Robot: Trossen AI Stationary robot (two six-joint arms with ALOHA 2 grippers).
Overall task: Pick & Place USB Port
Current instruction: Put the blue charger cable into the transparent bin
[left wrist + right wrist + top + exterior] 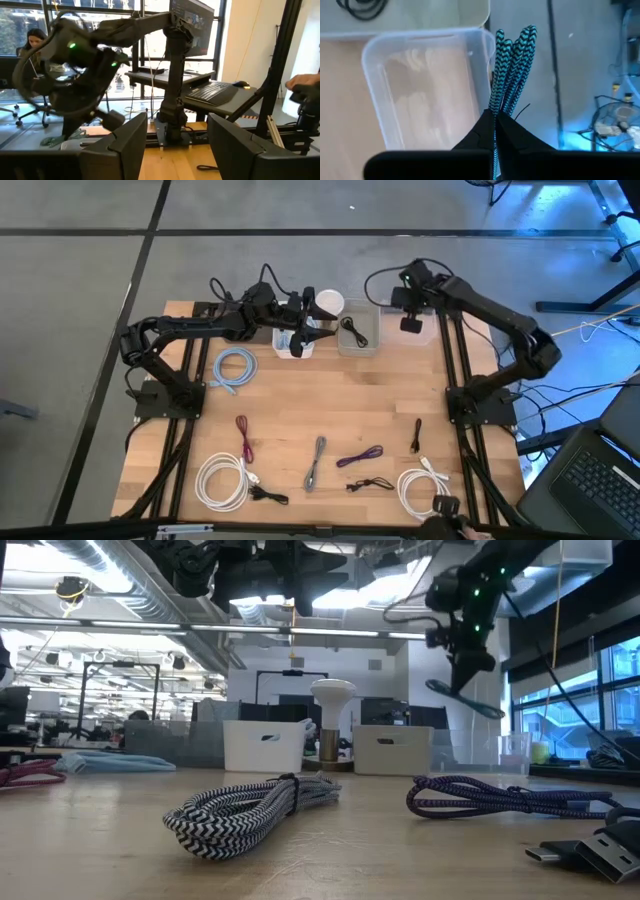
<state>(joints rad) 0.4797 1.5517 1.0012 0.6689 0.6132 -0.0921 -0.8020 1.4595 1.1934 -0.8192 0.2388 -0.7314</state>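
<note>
Over clear bin (425,90) | teal cable (512,65) | pinched in right gripper (495,131)

In the high view the tabletop (330,415) is cut by the lower edge of the frame, and a dark thing at bottom right (447,510) is half lost there and too small to name. The left tool (318,330) sits over one white bin (293,345), hiding part of it; its fingertips merge with dark clutter. In the right wrist view the teal-and-black cable (510,70) runs down between the right tool's (495,122) pinched-together fingers and out of sight, so its ends stay hidden. The clear bin (427,85) beside it is blurred. In the low view a black plug (590,850) is cut by the right edge.
</note>
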